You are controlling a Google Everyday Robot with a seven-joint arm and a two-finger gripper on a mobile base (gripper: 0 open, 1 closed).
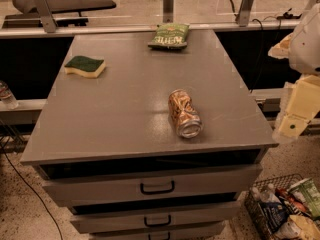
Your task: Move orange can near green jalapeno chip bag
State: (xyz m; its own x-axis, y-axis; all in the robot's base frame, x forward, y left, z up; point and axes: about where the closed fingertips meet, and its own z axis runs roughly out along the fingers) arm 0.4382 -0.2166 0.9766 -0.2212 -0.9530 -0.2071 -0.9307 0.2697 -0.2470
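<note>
One dented orange can [184, 113] lies sideways, pale hand [294, 120] beside tabletop [120, 109].

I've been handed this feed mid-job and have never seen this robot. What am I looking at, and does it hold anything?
This is one camera picture, looking down on a grey drawer cabinet from its front; where the camera sits is not known. The pale shapes at the right edge are the robot's single arm, and its claw hangs beside the cabinet's right side, touching nothing on top. The orange can lies on its side near the front, silver end toward you, not held. The green jalapeno chip bag lies flat at the far edge, well apart from the can. A green-topped yellow sponge sits at far left.
</note>
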